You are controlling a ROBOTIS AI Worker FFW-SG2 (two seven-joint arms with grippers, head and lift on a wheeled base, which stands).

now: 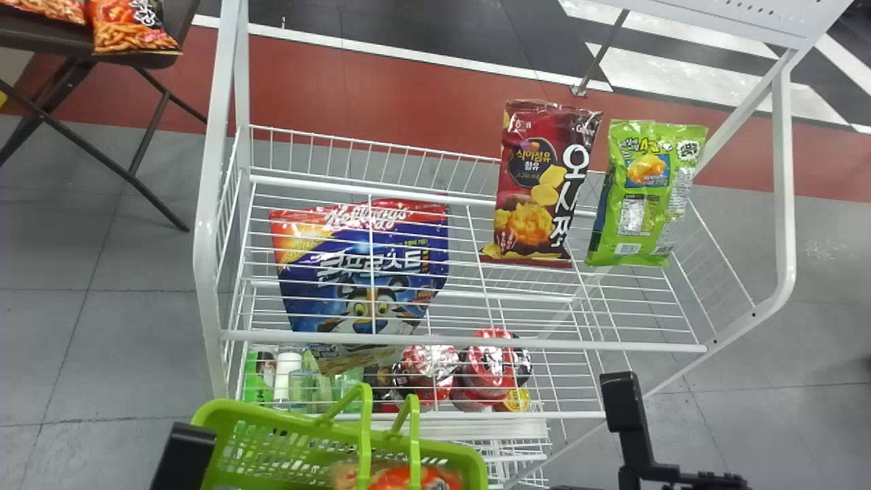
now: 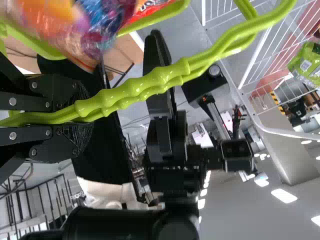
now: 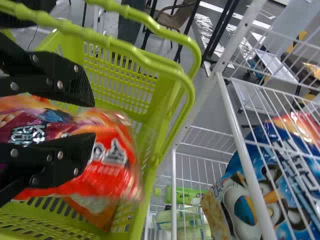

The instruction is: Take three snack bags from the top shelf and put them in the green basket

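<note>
The green basket (image 1: 272, 418) is below the shelf's front; its handles (image 1: 367, 422) stand up. In the head view, black parts of the left gripper (image 1: 184, 456) and right gripper (image 1: 622, 401) show at its two sides. In the left wrist view my left gripper (image 2: 82, 117) is shut on the handles. My right gripper (image 3: 94, 117), its fingers parted, is over the basket; an orange-red snack bag (image 3: 112, 167), blurred, lies just beyond them. A maroon bag (image 1: 537, 184) and a green bag (image 1: 643, 194) stand on the top shelf (image 1: 463, 340), with a blue cereal bag (image 1: 367, 272) to their left.
Cup noodles (image 1: 490, 367) and green items (image 1: 258, 381) sit on the lower shelf. White shelf posts (image 1: 207, 238) rise at both sides. More snack bags (image 1: 129, 30) lie on a dark table (image 1: 41, 41) at the far left.
</note>
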